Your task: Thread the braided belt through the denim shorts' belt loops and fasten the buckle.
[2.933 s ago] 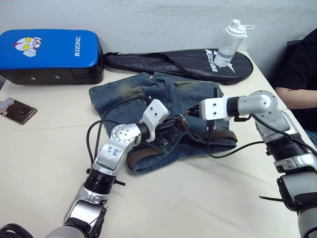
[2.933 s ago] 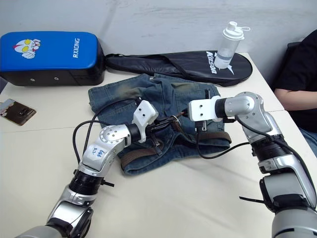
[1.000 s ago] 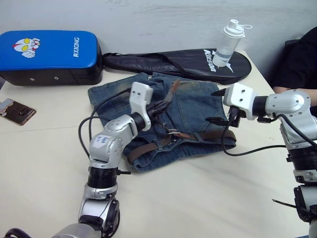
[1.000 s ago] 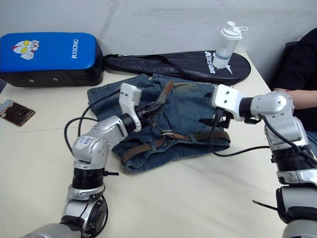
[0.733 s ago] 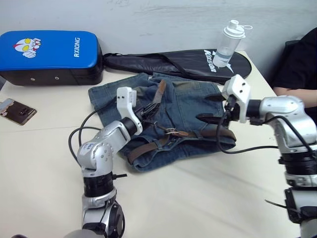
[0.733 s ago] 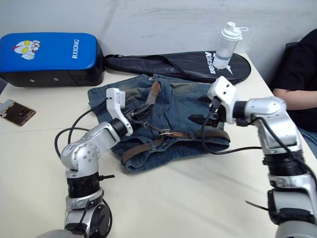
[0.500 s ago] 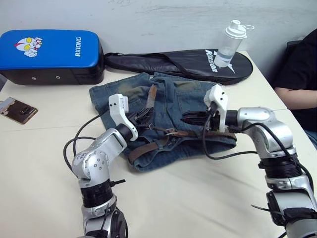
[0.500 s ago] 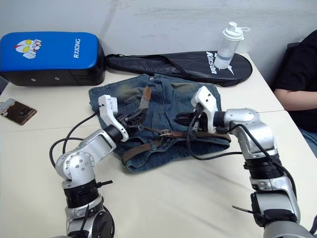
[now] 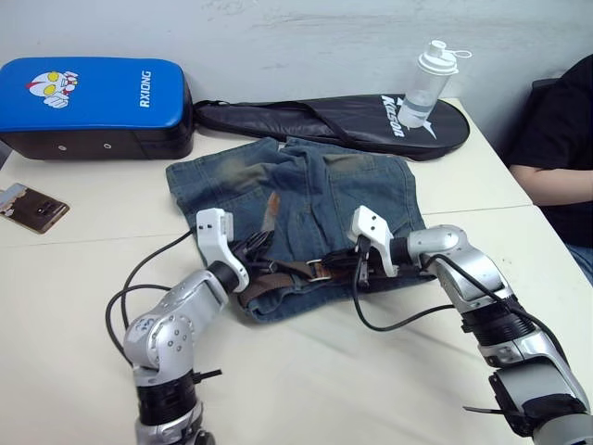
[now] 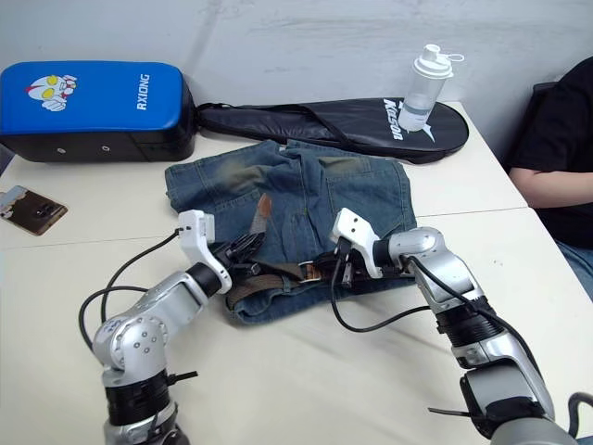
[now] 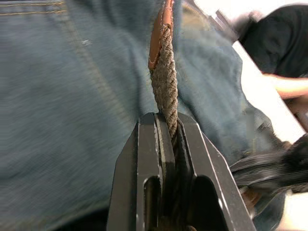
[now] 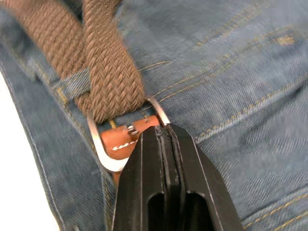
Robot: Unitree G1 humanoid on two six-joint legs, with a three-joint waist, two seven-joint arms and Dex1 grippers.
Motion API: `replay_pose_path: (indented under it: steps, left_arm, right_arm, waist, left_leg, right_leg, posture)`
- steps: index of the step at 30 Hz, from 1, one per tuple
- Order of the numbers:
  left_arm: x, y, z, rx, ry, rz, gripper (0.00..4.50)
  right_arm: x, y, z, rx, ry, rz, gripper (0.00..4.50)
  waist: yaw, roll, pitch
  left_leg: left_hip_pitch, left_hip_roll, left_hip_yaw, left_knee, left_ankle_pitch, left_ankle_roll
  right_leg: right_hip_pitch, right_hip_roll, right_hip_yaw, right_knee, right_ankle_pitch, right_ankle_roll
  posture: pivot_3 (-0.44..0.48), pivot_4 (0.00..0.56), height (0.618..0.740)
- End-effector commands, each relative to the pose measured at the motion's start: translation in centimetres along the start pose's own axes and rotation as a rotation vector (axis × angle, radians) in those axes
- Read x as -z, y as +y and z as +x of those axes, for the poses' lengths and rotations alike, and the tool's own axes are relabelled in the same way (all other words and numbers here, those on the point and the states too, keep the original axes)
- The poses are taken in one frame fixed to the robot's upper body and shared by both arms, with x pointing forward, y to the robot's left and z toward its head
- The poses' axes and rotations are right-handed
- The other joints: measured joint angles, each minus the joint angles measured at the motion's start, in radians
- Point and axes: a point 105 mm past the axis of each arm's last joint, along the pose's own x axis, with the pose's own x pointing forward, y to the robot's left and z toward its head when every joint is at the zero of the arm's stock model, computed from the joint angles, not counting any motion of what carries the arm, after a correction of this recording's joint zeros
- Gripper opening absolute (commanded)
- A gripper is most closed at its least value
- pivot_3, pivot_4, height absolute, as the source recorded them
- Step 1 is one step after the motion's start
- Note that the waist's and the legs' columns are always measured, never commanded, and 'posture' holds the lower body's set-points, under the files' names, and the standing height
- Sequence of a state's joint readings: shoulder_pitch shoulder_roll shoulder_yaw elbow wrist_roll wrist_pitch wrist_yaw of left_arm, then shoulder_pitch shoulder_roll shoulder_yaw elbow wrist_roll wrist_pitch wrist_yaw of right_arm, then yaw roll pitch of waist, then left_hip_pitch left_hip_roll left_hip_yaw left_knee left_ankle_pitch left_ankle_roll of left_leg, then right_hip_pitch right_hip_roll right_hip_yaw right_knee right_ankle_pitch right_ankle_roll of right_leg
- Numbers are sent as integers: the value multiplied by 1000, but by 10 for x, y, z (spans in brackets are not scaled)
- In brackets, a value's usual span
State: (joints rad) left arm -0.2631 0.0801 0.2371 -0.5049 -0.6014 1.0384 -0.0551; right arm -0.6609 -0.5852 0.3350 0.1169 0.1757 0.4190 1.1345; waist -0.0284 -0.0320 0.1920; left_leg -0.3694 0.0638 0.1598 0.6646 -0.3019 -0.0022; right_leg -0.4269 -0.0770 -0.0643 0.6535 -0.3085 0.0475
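Left gripper pinches braided belt; bottle stands well apart.

The denim shorts are laid on the table, waistband nearest the robot. The braided belt is run along that waistband, its free end raised over the shorts. Behind the shorts a racket bag is placed, with a bottle on it. A padded case is set behind and to the left, a phone at the left edge.
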Motion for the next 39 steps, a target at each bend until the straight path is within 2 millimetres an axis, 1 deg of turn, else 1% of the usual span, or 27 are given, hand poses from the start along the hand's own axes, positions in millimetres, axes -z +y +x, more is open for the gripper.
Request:
replay_pose_path:
  steps: [1, 3, 5, 6, 7, 10, 12, 15, 16, 18, 19, 21, 24, 27, 30, 34, 35, 36, 37, 38, 39]
  left_arm:
    - [-18, 3, -16, -18, -87, 68, 0]
    - [-13, 8, -22, -32, -73, 73, 0]
    - [-7, 9, -24, -33, -52, 78, 0]
    - [-6, 9, -23, -30, -46, 82, 0]
    - [-4, 7, -22, -23, -43, 80, 0]
    - [-3, 3, -17, 0, -41, 81, 0]
    - [-3, 1, -13, 11, -38, 85, 0]
    - [-3, -1, -11, 26, -30, 97, 0]
    - [-3, -1, -11, 28, -28, 102, 0]
    - [-3, 0, -11, 29, -24, 110, 0]
    - [-4, 0, -11, 30, -23, 113, 0]
    - [-4, 1, -12, 33, -19, 124, 0]
    - [-3, 0, -13, 46, -10, 141, 0]
    - [-2, -2, -14, 68, -9, 149, 0]
    - [1, -7, -13, 96, -3, 166, 0]
    - [1, -11, -12, 118, -11, 182, 0]
    - [1, -13, -12, 125, -14, 193, 0]
    - [1, -14, -12, 130, -16, 201, 0]
    - [0, -14, -12, 129, -23, 210, 0]
    - [0, -14, -13, 128, -29, 216, 0]
    - [0, -14, -14, 126, -33, 227, 0]
  right_arm:
    - [43, 9, 0, -38, 158, 20, 72]
    - [28, 7, -5, -24, 90, -47, 72]
    - [12, 1, -13, 24, 26, -51, 72]
    - [8, -2, -15, 43, 13, -50, 72]
    - [-2, -5, -19, 72, -30, -74, 72]
    - [-19, -12, -26, 91, -108, 20, 72]
    - [-29, -12, -31, 31, -176, 91, 72]
    - [-29, -11, -38, -17, -142, 167, 72]
    - [-29, -9, -41, -49, -134, 198, 522]
    - [-32, -4, -46, -94, -128, 209, 841]
    - [-33, -2, -48, -108, -126, 212, 1229]
    - [-33, 1, -53, -127, -106, 201, 2146]
    - [-32, -1, -57, -107, -82, 143, 3406]
    - [-30, 1, -58, -112, -79, 139, 3406]
    - [-24, 4, -53, -117, -75, 137, 3406]
    - [-21, -2, -47, -77, -81, 101, 3406]
    - [-22, -3, -45, -75, -86, 105, 3406]
    - [-22, -3, -44, -76, -89, 108, 3406]
    - [-23, -3, -43, -80, -91, 111, 3406]
    - [-23, -3, -42, -83, -93, 114, 3406]
    - [-25, -2, -39, -88, -96, 112, 3406]
  waist:
    - [0, -4, -2]
    - [0, -5, -3]
    - [1, -5, -3]
    - [0, -5, -3]
    - [0, -5, -3]
    - [-1, -4, -3]
    - [-1, -4, -2]
    - [-1, -4, -2]
    - [0, -4, -2]
    - [2, -4, -2]
    - [2, -4, -2]
    - [2, -4, -2]
    - [-1, -4, -2]
    - [-1, -4, -2]
    - [1, -4, -2]
    - [-4, -2, -1]
    - [-13, 2, 0]
    - [-21, 3, 1]
    - [-22, 6, 2]
    - [-15, 6, 2]
    - [0, 7, 2]
  left_leg:
    - [0, 0, 0, 0, 0, 0]
    - [0, 0, 0, 0, 0, 0]
    - [0, 0, -1, 0, -1, 0]
    - [0, 0, -1, 0, -1, 0]
    - [0, 0, -1, 0, -1, 0]
    - [-1, 0, -1, 0, -1, 0]
    - [-1, 1, -1, 0, -1, 0]
    - [-1, 1, -1, 0, -1, 0]
    - [-1, 1, -1, -1, -1, 0]
    - [-2, 1, -1, -1, -2, 1]
    - [-2, 1, -1, -1, -2, 2]
    - [-3, 0, -1, -1, -3, 3]
    - [-3, 0, -1, -1, -3, 3]
    - [-3, 1, -1, -1, -3, 3]
    - [-3, 1, -1, -1, -3, 2]
    - [-3, 0, -1, -1, -3, 3]
    - [-11, -4, -13, -3, -2, 5]
    - [-10, -9, -30, -6, 3, 6]
    - [-10, -17, -50, -15, 11, 7]
    - [-10, -23, -66, -18, 18, 7]
    - [-15, -21, -64, -13, 20, 5]
  right_leg:
    - [0, 0, 0, 0, 0, 0]
    - [1, 0, 0, 0, 0, 0]
    - [1, -1, 0, -1, 0, 0]
    - [1, -1, 0, -1, 0, 0]
    - [0, -1, 0, -1, 0, 0]
    - [0, -1, 0, -1, 0, -1]
    - [-1, -1, 0, -1, 0, -1]
    - [-1, 0, 0, -1, 0, -1]
    - [-1, -1, -1, -1, 0, -1]
    - [-1, -1, -1, -1, 0, -1]
    - [-1, -1, -1, -2, 0, -1]
    - [-1, -1, -1, -3, 0, -1]
    - [-1, -1, -1, -4, 0, -1]
    - [-1, -1, -1, -5, 0, -1]
    - [-1, -1, -1, -5, 0, -1]
    - [-1, -1, -1, -6, 0, -1]
    - [8, -6, -12, -9, 1, 0]
    - [18, -10, -28, -17, 1, 1]
    - [29, -19, -50, -25, 1, 1]
    - [32, -25, -65, -27, 2, 3]
    - [26, -24, -64, -27, 2, 2]
  posture:
    - [0, 150, 740]
    - [0, 150, 740]
    - [0, 150, 740]
    - [0, 150, 740]
    - [0, 150, 740]
    - [0, 150, 740]
    - [0, 150, 740]
    - [0, 150, 740]
    - [0, 150, 740]
    - [0, 150, 740]
    - [0, 150, 740]
    - [0, 150, 740]
    - [0, 150, 740]
    - [0, 150, 740]
    - [0, 150, 740]
    - [0, 150, 740]
    - [0, 150, 740]
    - [0, 150, 740]
    - [0, 150, 740]
    - [0, 150, 740]
    - [0, 150, 740]
